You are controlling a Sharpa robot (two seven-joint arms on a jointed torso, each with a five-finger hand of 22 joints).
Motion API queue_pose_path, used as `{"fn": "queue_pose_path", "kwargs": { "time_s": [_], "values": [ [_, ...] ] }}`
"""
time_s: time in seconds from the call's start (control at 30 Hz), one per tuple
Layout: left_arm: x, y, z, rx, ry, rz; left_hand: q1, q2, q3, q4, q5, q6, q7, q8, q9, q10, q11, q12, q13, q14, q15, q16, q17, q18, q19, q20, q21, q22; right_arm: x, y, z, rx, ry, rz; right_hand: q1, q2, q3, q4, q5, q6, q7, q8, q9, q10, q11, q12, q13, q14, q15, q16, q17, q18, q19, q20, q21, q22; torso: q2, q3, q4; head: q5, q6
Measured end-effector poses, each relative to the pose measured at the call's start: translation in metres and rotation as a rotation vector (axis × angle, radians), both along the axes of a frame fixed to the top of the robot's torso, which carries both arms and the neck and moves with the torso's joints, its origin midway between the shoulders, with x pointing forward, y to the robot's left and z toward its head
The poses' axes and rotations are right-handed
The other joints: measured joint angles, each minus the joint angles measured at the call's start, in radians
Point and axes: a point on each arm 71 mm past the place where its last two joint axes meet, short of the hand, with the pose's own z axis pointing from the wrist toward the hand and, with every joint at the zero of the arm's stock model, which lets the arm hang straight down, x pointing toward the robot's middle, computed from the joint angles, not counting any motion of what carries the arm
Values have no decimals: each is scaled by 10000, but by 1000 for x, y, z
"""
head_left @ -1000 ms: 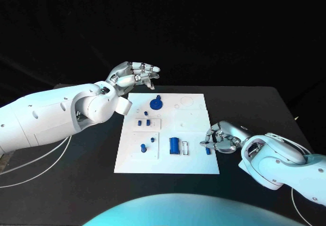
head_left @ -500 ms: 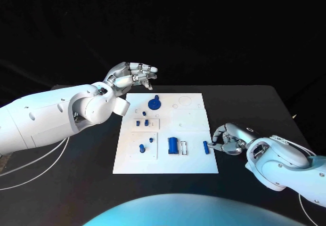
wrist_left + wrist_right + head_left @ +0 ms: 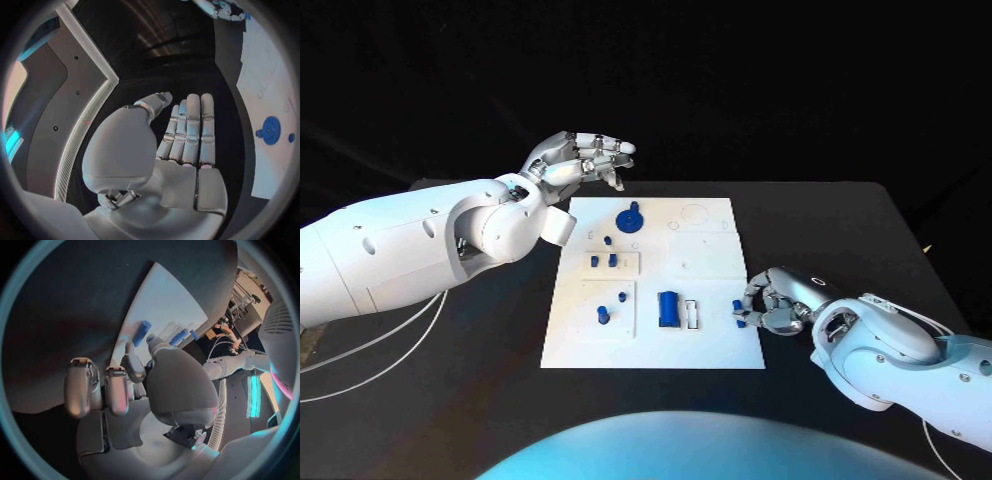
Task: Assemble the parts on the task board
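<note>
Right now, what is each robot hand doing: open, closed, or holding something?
Left robot hand: raised beyond the task board, holds nothing; fingers lie straight in the wrist view.
Right robot hand: at the small blue part by the board's right edge; grip cannot be told.

1 task board (image 3: pixel 711 340), 8 blue parts (image 3: pixel 671 308), 2 robot hands.

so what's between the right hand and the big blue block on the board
In the head view, one small blue peg lies on the white task board, between the right hand and the big blue block; it sits right at the hand's fingertips.

Black table (image 3: pixel 473 350), probably white cables (image 3: pixel 387 350).
</note>
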Motion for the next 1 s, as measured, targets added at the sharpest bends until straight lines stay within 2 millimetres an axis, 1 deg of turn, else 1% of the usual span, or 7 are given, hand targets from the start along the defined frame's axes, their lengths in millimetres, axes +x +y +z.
{"fn": "queue_pose_path", "kwargs": {
  "time_s": [0.33,0.47,0.7,0.73,0.83,0.93,1.0],
  "values": [
    [0,0,0,2,4,1,0,0,29,29,0,0,0,0,10,0,0,0,0,0,0,0,0,0,0,0,0,-15,1,3,-5,-94,90,63,83,78,3,-3,0,110,-39,0,29,37,-37,39,17,0,0,0,-1,1,0,0,50,-1,-11,2,-4,16,0],
    [0,0,0,4,5,3,0,0,29,29,0,0,0,0,9,0,0,0,0,0,0,0,0,0,0,0,0,-14,3,3,-6,-208,107,82,220,41,63,-64,0,111,-41,15,76,37,-36,39,17,0,0,0,-1,0,0,0,49,-2,-12,5,-4,23,0],
    [0,1,0,9,7,12,0,0,29,29,0,0,0,0,8,0,0,0,0,0,0,0,0,0,0,0,0,-14,4,5,-7,-375,15,186,810,-39,254,-254,0,178,-108,66,98,36,-36,38,21,0,0,0,-2,0,0,-1,49,-3,-14,5,-4,36,0],
    [0,1,0,10,8,13,0,0,29,29,0,0,0,0,8,0,0,0,0,0,0,0,0,0,0,0,0,-14,4,5,-7,-399,-2,205,983,-50,336,-337,0,180,-109,47,97,17,-61,38,32,0,0,0,-2,1,0,-1,49,-3,-16,2,-4,36,0],
    [0,1,0,12,9,17,0,0,29,29,0,0,0,0,8,0,0,0,0,0,0,0,0,0,0,0,0,-13,4,7,-7,-459,-58,275,1324,-130,658,-507,-422,277,-133,9,96,37,-108,38,57,0,-1,0,-3,0,0,-1,49,-3,-18,-2,-6,37,0],
    [0,1,0,13,11,17,0,0,29,29,0,0,0,0,8,0,0,0,0,0,0,0,0,0,0,0,0,-13,3,9,-7,-488,-106,370,1547,-119,963,-632,-448,363,-148,-32,56,75,-146,38,87,0,0,0,-3,1,0,-1,91,-3,-19,-4,-5,33,0],
    [0,1,0,14,12,18,0,0,29,29,0,0,0,0,7,0,0,0,0,0,0,0,0,1,0,0,-2,-13,2,11,-6,-482,-132,435,1745,-131,1424,-810,-504,400,-184,-109,-49,92,-163,38,101,-34,-42,0,-3,1,0,-1,95,-4,-20,-6,-4,32,0]
  ]
}}
